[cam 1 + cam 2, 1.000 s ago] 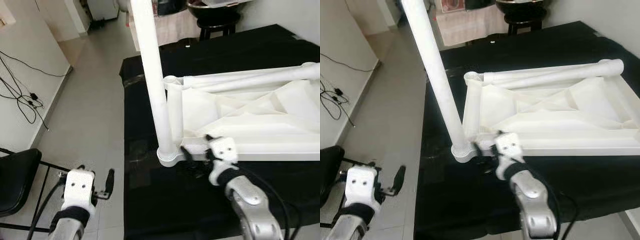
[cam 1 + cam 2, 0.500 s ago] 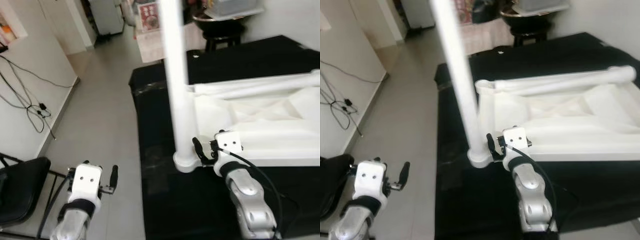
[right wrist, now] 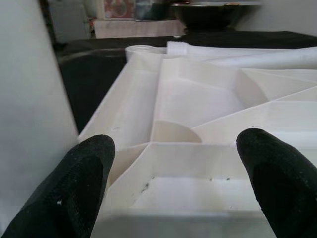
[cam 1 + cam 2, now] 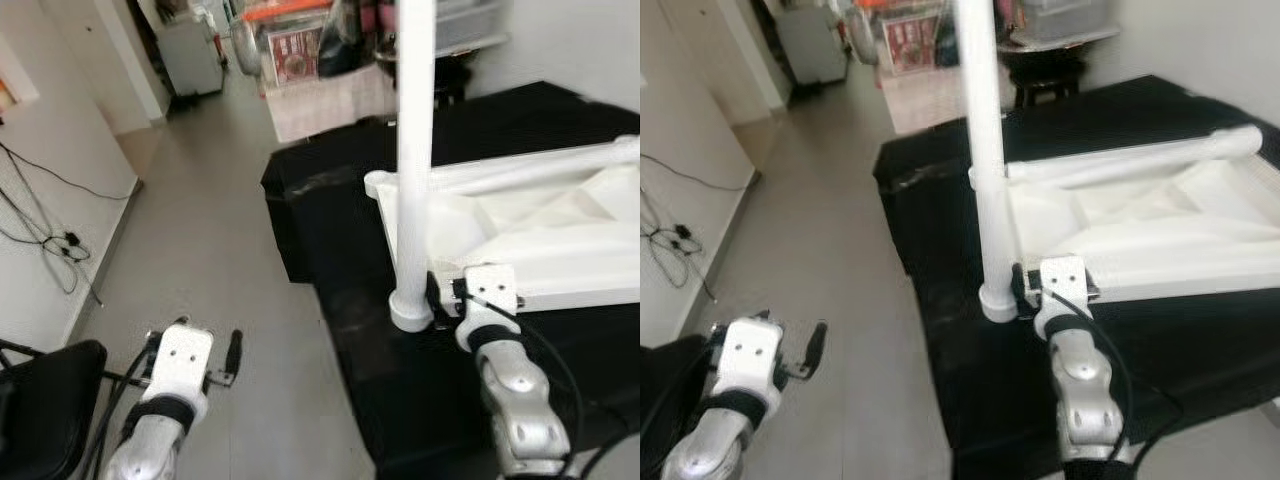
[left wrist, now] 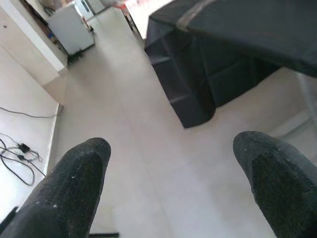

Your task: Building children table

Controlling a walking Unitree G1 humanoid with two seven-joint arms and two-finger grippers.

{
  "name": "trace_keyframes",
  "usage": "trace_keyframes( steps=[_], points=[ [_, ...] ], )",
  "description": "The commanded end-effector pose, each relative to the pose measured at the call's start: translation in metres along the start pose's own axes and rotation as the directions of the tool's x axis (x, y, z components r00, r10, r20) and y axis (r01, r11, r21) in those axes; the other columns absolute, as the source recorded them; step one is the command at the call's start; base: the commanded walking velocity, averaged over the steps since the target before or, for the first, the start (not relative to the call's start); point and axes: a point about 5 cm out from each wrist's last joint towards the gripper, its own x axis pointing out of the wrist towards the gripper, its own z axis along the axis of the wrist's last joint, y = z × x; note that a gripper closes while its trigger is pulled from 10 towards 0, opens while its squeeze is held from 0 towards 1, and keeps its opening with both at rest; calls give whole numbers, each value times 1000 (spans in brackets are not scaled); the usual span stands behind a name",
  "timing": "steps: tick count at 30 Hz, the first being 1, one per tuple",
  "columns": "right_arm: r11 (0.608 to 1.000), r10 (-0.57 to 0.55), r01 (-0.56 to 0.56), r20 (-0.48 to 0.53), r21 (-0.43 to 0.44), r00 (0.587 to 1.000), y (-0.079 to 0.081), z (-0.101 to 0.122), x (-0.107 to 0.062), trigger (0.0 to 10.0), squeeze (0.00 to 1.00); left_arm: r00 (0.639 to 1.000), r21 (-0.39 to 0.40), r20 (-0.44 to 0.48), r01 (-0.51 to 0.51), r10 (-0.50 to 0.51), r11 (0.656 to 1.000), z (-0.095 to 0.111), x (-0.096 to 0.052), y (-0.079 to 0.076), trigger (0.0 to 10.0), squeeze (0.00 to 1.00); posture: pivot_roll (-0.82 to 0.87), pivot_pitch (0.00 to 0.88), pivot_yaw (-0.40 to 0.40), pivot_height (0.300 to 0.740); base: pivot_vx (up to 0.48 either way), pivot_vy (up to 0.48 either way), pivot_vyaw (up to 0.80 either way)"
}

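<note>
A white plastic table top [image 4: 560, 240] lies upside down on a black-covered platform [image 4: 330, 200]. One white leg [image 4: 413, 150] stands upright in its near left corner socket. A second leg [image 4: 530, 170] lies along the far edge. My right gripper [image 4: 445, 298] is at the foot of the upright leg, against the top's near edge. It is open [image 3: 173, 188], with the ribbed underside ahead of it and the leg beside one finger. My left gripper [image 4: 210, 345] hangs open over the floor to the left of the platform [image 5: 173, 188].
A black chair [image 4: 40, 400] stands at the lower left, close to my left arm. Cables [image 4: 50, 240] hang against the left wall. A white appliance [image 4: 190, 50] and boxes crowd the far end of the passage.
The whole view has shifted, so the camera moved; the standing leg now looks vertical rather than leaning. My right gripper stays at the leg's foot. The left gripper still hangs open.
</note>
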Motion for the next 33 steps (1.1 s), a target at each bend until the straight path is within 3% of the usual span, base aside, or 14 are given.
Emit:
trace_keyframes(
  steps=[1, 11, 17, 24, 28, 30, 31, 33],
  points=[
    [996, 86, -86, -4, 4, 996, 17, -3, 2, 10000, 0, 1000, 13, -4, 6, -6, 1000, -1, 0, -1, 10000, 0, -61, 78, 138, 740, 0, 480, 0],
    [996, 89, -89, -10, 7, 996, 20, -5, 5, 10000, 0, 1000, 5, -3, 12, -12, 1000, -2, 3, 0, 10000, 0, -45, 64, 140, 740, 0, 480, 0],
    [995, 97, -97, -14, 3, 995, 21, -6, 6, 10000, 0, 1000, -4, 7, 17, -17, 1000, -2, 3, 0, 10000, 0, -46, 63, 133, 740, 0, 0, 0],
    [998, 56, -55, -39, 23, 998, 10, -10, 9, 10000, 0, 998, -14, 7, 59, -59, 998, -2, 4, -3, 10000, 0, -50, 54, 134, 740, 0, 0, 0],
    [1000, 7, -7, -41, 4, 999, -4, -9, 14, 10000, 0, 998, -14, 9, 69, -69, 997, -2, 3, -5, 10000, 0, -39, 48, 123, 740, 0, 0, 0],
    [1000, 24, -24, -52, 3, 998, -7, -10, 14, 10000, 0, 997, -15, 12, 73, -73, 997, -2, 2, -6, 10000, 0, -39, 49, 120, 740, 0, 0, 0],
    [991, 129, -128, -56, 26, 990, 1, -10, 11, 10000, 0, 997, -16, 12, 76, -75, 997, -2, 1, -7, 10000, 0, -39, 52, 117, 740, 0, 0, 0],
    [984, 175, -175, -55, 15, 983, 6, -10, 10, 10000, 0, 997, -18, 12, 77, -76, 997, -2, 1, -7, 10000, 0, -39, 52, 117, 740, 0, 0, 0]
  ],
)
